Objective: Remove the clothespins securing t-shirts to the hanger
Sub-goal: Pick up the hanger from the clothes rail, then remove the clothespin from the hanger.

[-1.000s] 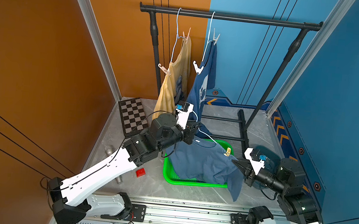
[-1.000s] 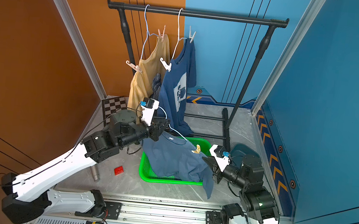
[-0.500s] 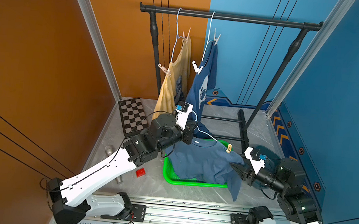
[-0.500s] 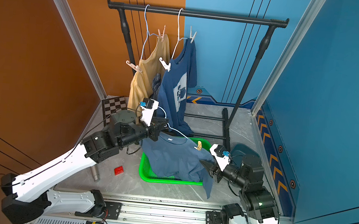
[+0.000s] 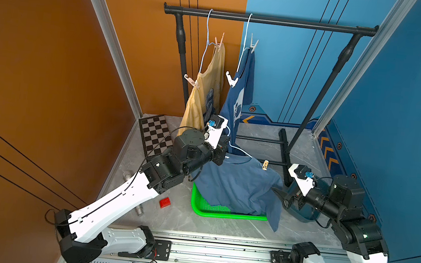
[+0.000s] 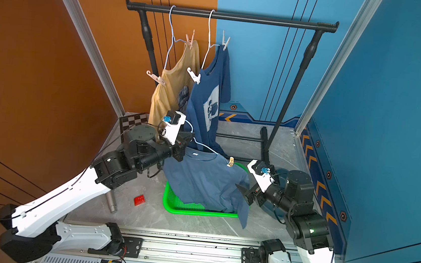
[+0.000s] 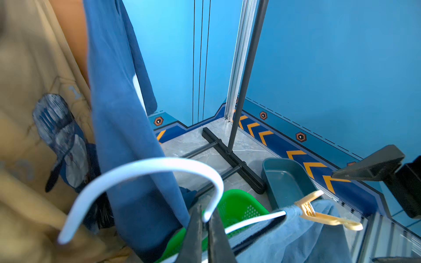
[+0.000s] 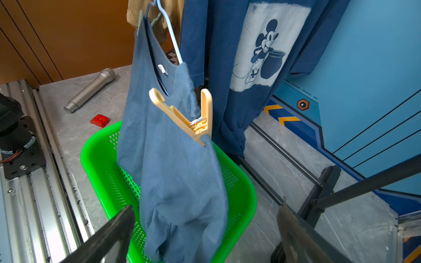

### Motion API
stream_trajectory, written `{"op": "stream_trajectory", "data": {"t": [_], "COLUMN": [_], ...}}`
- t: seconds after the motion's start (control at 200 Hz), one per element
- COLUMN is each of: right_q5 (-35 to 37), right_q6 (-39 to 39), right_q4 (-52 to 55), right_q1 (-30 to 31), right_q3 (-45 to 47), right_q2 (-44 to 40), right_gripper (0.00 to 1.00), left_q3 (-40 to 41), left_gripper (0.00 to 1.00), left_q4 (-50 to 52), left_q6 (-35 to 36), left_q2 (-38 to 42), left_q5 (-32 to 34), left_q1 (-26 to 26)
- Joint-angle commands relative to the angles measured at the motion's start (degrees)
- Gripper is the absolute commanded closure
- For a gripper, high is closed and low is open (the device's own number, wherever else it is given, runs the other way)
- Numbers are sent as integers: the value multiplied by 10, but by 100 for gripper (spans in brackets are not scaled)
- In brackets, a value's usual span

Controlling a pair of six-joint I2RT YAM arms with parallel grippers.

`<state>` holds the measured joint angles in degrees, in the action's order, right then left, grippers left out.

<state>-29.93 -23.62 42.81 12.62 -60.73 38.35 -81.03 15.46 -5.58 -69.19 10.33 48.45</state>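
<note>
Over the green basket (image 5: 222, 214), yellow clothespin (image 8: 184, 118) bites one shoulder of the slate blue t-shirt (image 5: 236, 184), long axis near upright, handles splayed upward. Its white neck label (image 8: 162, 69) is unreadable. At the white hanger (image 7: 145, 167) neck, left gripper (image 7: 205, 211) pinches the wire; right gripper (image 8: 206, 207) spread wide just beside the sleeve. Behind, on the rail (image 5: 293, 23), navy t-shirt (image 8: 205, 45): cartoon mouse print.

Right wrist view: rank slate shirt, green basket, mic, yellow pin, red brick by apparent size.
1. slate shirt and green basket: close; the shirt hides much of the basket.
2. yellow pin and mic: alike; the pin is nearer the camera.
3. red brick.
</note>
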Motion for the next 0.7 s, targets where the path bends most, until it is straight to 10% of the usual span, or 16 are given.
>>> {"op": "stream_trajectory", "data": {"t": [0.0,0.691], "right_q5": [13,50], "right_q6": [-24,-175], "right_q4": [34,145], "right_q1": [-4,46], "right_q3": [-41,-96], "right_q2": [21,65], "right_gripper": [2,3], "left_q3": [-46,104], "left_gripper": [100,100], "left_q4": [-11,-111], "left_q6": [64,74], "left_q2": [-4,32], "left_q5": [18,62], "left_q1": [-11,57]}}
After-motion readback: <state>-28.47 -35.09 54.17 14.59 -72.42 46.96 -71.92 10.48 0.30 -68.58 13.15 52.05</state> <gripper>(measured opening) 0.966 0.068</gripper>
